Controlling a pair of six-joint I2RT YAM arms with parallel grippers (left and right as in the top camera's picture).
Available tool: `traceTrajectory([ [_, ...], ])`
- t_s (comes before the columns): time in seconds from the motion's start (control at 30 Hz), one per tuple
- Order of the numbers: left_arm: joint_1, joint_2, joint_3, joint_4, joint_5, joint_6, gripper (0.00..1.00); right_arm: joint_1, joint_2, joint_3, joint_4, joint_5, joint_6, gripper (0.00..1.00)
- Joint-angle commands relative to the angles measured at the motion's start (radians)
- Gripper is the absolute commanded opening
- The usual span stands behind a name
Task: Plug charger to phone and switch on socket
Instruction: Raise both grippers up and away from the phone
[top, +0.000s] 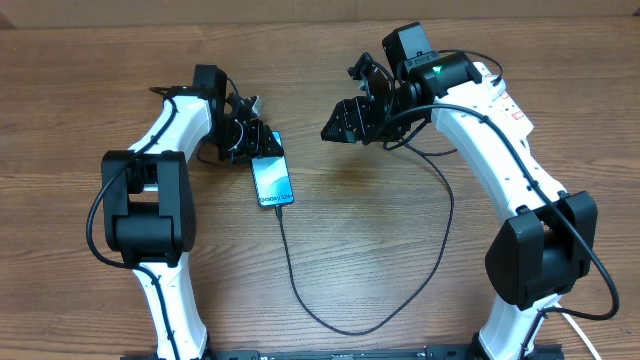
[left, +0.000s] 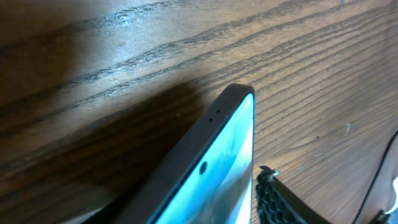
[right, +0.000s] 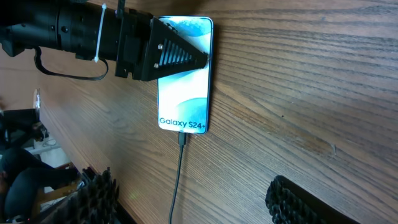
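The phone (top: 272, 180) is tilted on the wooden table, its far end raised, with its blue-teal screen lit. The charger (top: 300, 290) is a thin black cable, and its small connector (right: 182, 138) sits in the phone's (right: 183, 93) "Galaxy" end. My left gripper (top: 250, 140) is at the phone's far end with its jaws apart around that end. One finger pad (left: 277, 198) stands just off the screen (left: 233, 149). My right gripper (top: 350, 120) hangs open above the table to the phone's right, with nothing between its fingers (right: 298, 199). The socket is partly hidden behind my right arm.
The charger cable loops toward the table's front edge (top: 345, 330) and back up under my right arm (top: 500, 150). A bit of thick white cord (top: 582, 322) shows at the bottom right. In the right wrist view the table's edge (right: 81, 155) runs along the left.
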Motion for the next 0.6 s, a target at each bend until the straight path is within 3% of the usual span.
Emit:
traceTrajectory([
  [0.0, -0.001, -0.005, 0.003, -0.002, -0.059, -0.023, 0.50, 0.004, -0.019, 0.024, 0.000, 0.013, -0.006, 0.77],
  [0.57, -0.001, -0.005, 0.003, -0.002, -0.201, -0.163, 0.47, 0.004, -0.019, 0.024, -0.003, 0.021, -0.006, 0.77],
])
